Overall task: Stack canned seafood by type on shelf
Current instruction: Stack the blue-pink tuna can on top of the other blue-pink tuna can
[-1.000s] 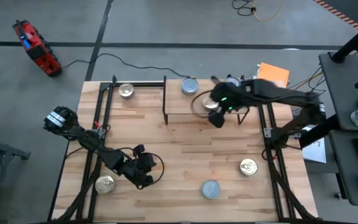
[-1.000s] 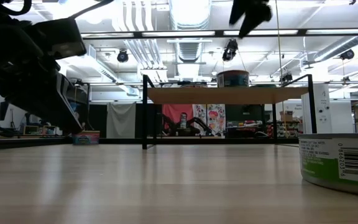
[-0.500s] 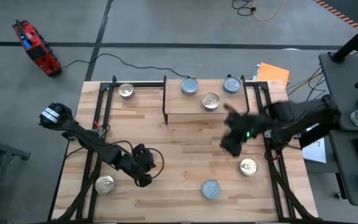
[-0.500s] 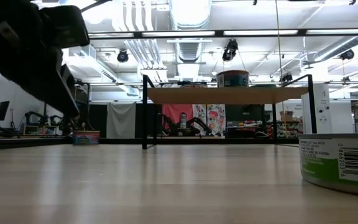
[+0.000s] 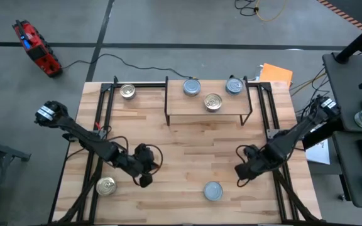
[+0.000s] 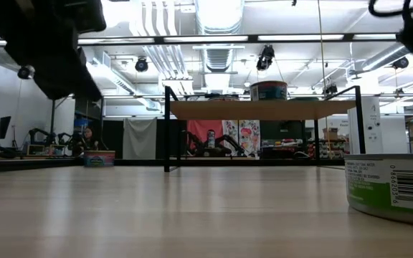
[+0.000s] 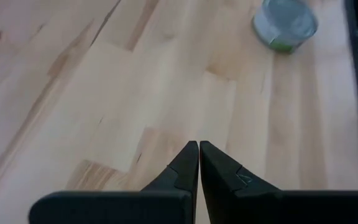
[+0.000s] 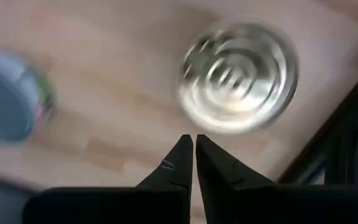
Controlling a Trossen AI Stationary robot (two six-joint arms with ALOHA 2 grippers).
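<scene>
The shelf (image 5: 187, 114) stands at the table's far middle and carries two blue-topped tins (image 5: 191, 87) (image 5: 234, 85) and a silver-topped tin (image 5: 213, 102). Loose tins rest on the table: a silver one at the far left (image 5: 127, 91), a silver one at the near left (image 5: 107, 186) and a blue one near the front (image 5: 213, 191). My right gripper (image 5: 242, 173) is shut and hovers near the table's right over another silver tin (image 8: 238, 78), which the arm hides in the high view. My left gripper (image 5: 144, 179) is shut above bare wood, to the right of the near-left tin.
The table's black frame rails (image 5: 274, 144) run along its left and right sides. A red tool (image 5: 36, 49) and a cable lie on the floor beyond the table. In the low view the front blue tin (image 6: 391, 188) stands close at the right.
My right gripper has left the shelf and swept toward the table's near right, dropping low over the silver tin there. The blue tin at the shelf's right end now shows in full. My left gripper has risen a little.
</scene>
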